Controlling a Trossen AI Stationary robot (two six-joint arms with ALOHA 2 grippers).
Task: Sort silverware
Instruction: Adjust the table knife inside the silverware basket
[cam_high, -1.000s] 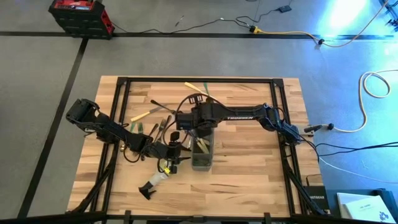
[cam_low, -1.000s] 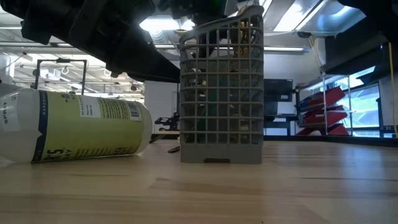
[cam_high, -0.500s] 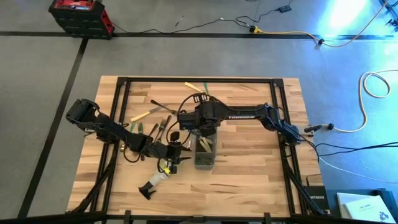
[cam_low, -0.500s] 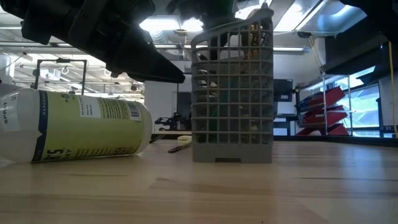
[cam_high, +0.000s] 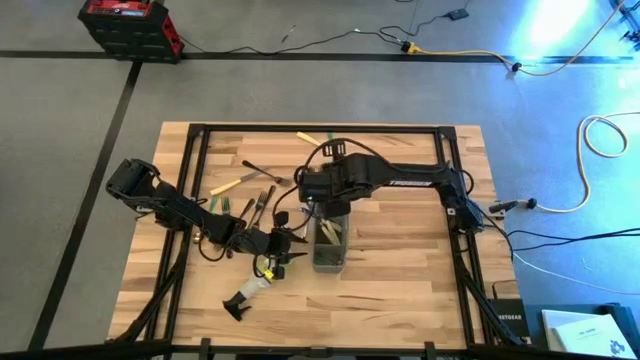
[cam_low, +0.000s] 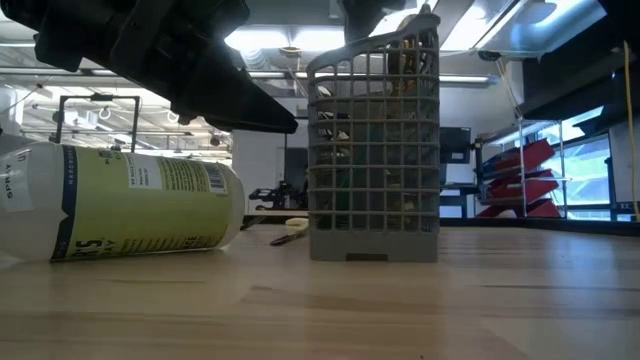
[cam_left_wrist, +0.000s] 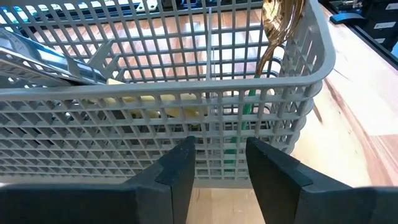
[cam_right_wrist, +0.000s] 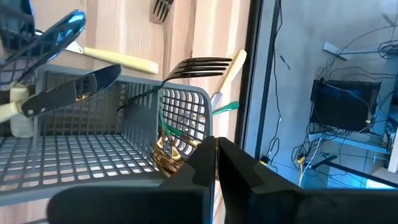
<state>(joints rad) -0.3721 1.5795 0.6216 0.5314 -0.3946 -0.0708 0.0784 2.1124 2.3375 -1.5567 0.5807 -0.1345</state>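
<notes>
You are working in a robotics lab or workshop. Hard grey floor with black tape lines (cam_high: 128, 85) surrounds your wooden table (cam_high: 400, 290), loose cables (cam_high: 470, 55) trail across the floor, a red and black toolbox (cam_high: 128, 25) stands nearby, and strip lights (cam_low: 60, 95) and metal frames fill the hall.

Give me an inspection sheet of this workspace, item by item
Surface: wooden table, black frame.
Job's things: silverware loose left of the grey mesh caddy; more stands inside it.
Clutter: spray bottle lying on its side.
Grippers: left gripper at the caddy's wall, fingers apart, holding nothing seen; right gripper shut above the caddy's far end.
Cables: several on the floor.
Surroundings: red and black case on the floor.
</notes>
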